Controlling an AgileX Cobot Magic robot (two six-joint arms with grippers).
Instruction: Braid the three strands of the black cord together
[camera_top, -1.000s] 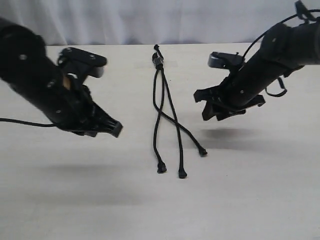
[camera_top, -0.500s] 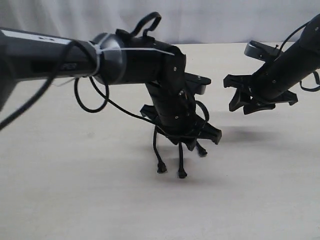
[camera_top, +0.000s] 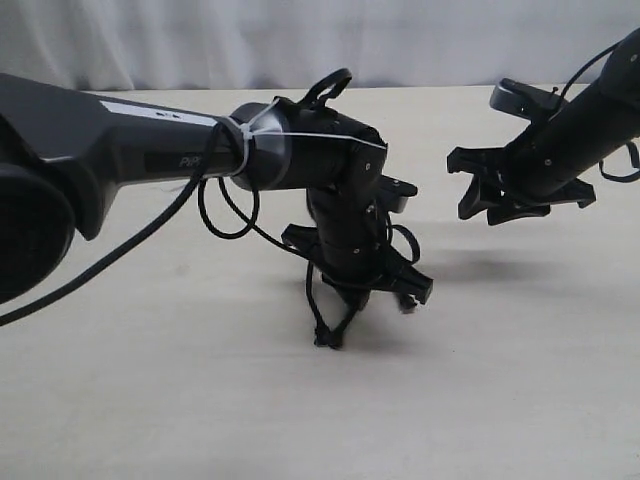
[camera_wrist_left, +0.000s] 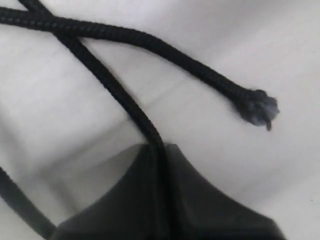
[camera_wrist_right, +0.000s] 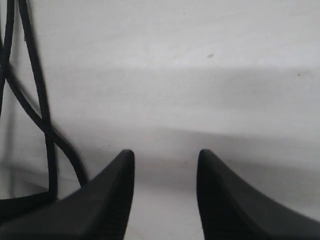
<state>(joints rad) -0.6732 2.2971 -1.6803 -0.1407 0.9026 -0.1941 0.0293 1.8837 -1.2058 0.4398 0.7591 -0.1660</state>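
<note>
- Left wrist view puts us right on the left gripper (camera_wrist_left: 159, 150). Its fingers (camera_wrist_left: 210, 200) are pressed together, and one strand (camera_wrist_left: 112, 90) runs straight into the seam between them, so the pincer is clamped on that strand.
- A second strand (camera_wrist_left: 165, 52) crosses the clamped one and ends free on the table in a frayed, knobby tip (camera_wrist_left: 257, 106).
- A third strand (camera_wrist_left: 22, 202) passes at the edge of that picture, too blurred for us to say more.
- From the exterior view we see the left arm (camera_top: 150, 150) reaching across the middle of the pale table (camera_top: 150, 400), with its gripper low over the black cord (camera_top: 323, 336).
- The arm covers most of the cord. Only its lower ends poke out beneath the gripper, toward the near edge of the table.
- We find the right gripper (camera_wrist_right: 165, 165) raised above the table on the right side, well apart from the cord.
- Its two fingers (camera_wrist_right: 112, 200) stand apart, and between them we see only bare tabletop.
- The right wrist view also catches strands (camera_wrist_right: 42, 100) lying off to the side of one finger, not between the two.
</note>
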